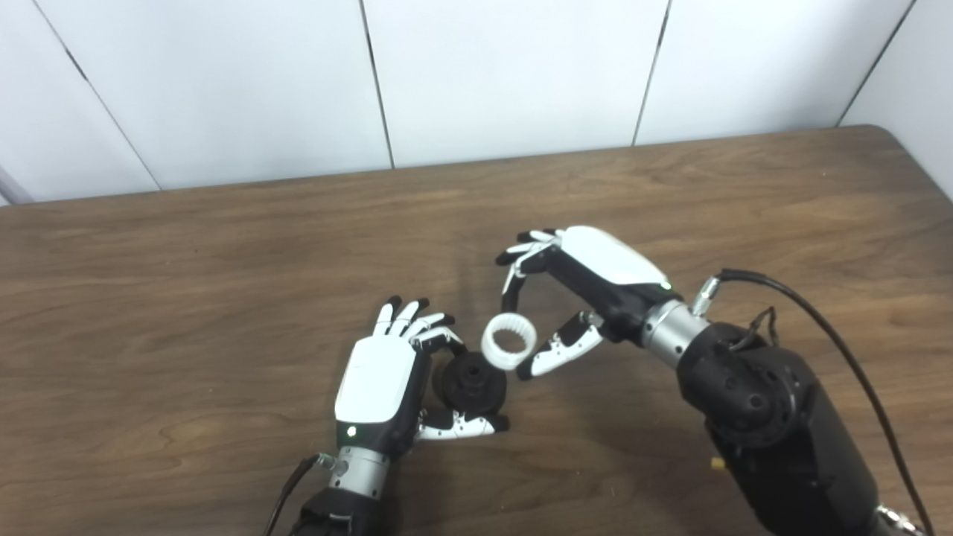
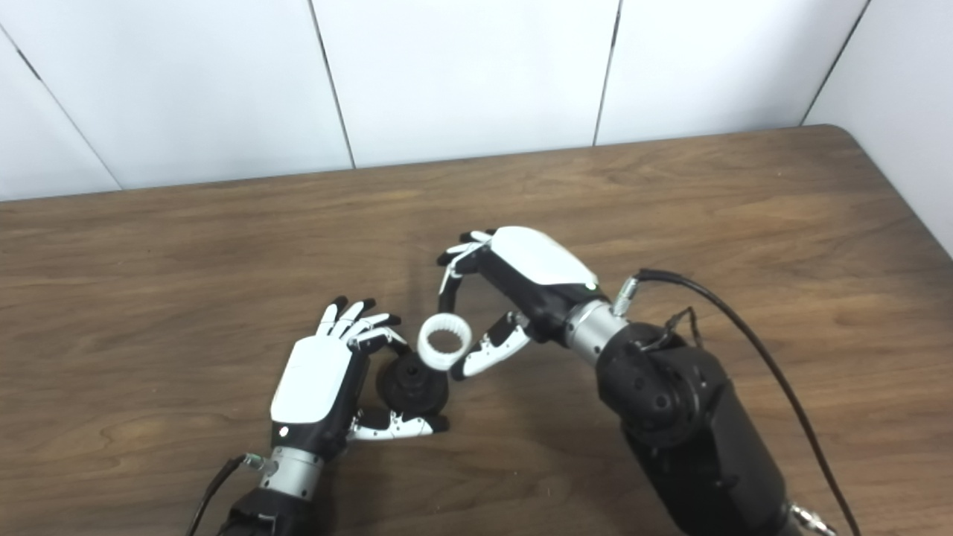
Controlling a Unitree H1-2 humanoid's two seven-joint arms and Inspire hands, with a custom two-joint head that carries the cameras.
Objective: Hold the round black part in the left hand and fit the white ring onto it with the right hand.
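left hand [image 1: 380, 387] stands palm inward, thumb and one of its fingers [image 1: 439, 339] closed on the round black part [image 1: 470, 383], while right hand [image 1: 573, 286] reaches in, pinching the white ring [image 1: 508, 341].

A brown wooden table [image 1: 223, 246] stands against white panelled wall [image 1: 506, 67].
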